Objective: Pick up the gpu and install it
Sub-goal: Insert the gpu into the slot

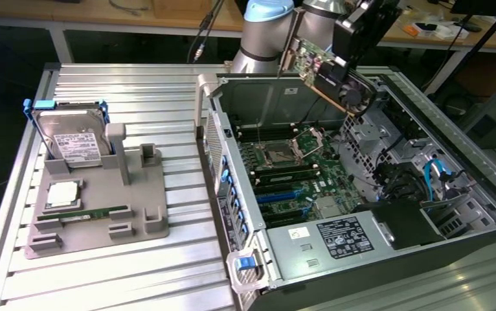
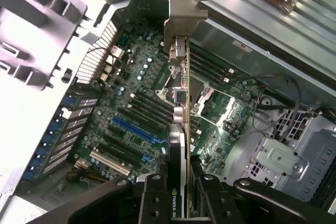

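The gpu [image 1: 326,72] is a dark card with a silvery bracket [image 1: 289,45] at one end, and it hangs tilted in the air above the back of the open computer case [image 1: 230,194]. My gripper [image 1: 349,57] is shut on it from above. In the wrist view the gpu [image 2: 181,124] is seen edge-on, its bracket [image 2: 184,19] pointing away, and the gripper [image 2: 182,203] clamps it on both sides. Below it lie the motherboard [image 2: 142,93] and its blue expansion slot [image 2: 131,128]. The card touches nothing in the case.
A grey holder [image 1: 136,227] at the exterior view's left carries a hard drive [image 1: 71,139], a processor [image 1: 62,194] and a green memory stick [image 1: 92,212]. Inside the case are the power supply [image 1: 343,236], cables [image 1: 438,175] and drive cages.
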You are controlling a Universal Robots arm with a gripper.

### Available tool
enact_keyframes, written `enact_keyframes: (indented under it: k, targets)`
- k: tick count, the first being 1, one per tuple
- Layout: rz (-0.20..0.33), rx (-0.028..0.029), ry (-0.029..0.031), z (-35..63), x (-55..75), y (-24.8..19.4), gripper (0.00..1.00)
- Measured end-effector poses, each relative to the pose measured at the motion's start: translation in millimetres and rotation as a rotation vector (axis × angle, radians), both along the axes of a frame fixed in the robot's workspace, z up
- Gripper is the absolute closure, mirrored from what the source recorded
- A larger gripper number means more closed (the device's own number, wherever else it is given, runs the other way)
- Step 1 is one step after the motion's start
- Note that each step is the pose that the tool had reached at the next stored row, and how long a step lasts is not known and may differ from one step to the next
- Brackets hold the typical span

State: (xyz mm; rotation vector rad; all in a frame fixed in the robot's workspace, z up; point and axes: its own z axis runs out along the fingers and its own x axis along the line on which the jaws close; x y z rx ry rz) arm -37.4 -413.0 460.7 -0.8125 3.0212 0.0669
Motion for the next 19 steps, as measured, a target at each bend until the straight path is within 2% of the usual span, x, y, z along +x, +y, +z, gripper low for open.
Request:
enact_keyframes:
  k: [19]
  targets:
    - [0.278,0.0000,0.0000,0.0,0.0,0.0,0.73]
